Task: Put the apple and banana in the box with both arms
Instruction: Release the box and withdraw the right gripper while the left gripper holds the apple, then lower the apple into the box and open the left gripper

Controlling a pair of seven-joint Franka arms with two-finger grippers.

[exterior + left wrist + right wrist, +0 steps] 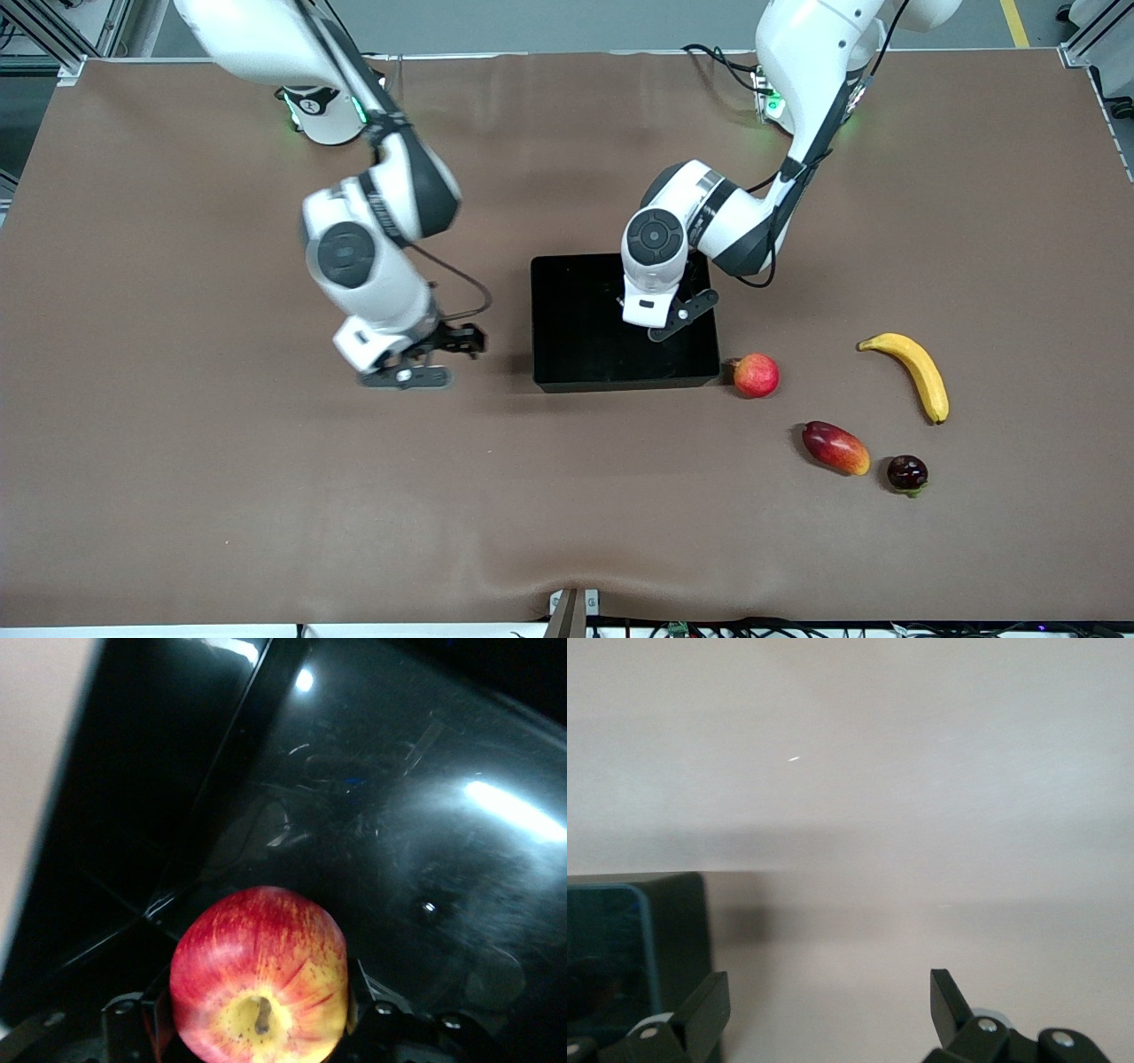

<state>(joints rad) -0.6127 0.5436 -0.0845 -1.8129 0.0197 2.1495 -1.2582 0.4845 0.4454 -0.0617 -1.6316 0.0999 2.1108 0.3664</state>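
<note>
The apple (259, 983), red with yellow streaks, sits between the fingers of my left gripper (259, 1014), which is shut on it. That gripper (660, 321) hangs over the black box (567, 354), whose glossy floor (399, 833) fills the left wrist view. The hand hides the apple in the front view. The yellow banana (914, 372) lies on the table toward the left arm's end, apart from the box. My right gripper (416, 359) is open and holds nothing (824, 992), over bare table beside the box (629, 948) toward the right arm's end.
A pinkish-red round fruit (756, 375) lies close to the box's corner. A red-orange mango (834, 447) and a small dark fruit (907, 473) lie nearer the front camera, between that fruit and the banana. The brown table cloth (221, 496) spreads all around.
</note>
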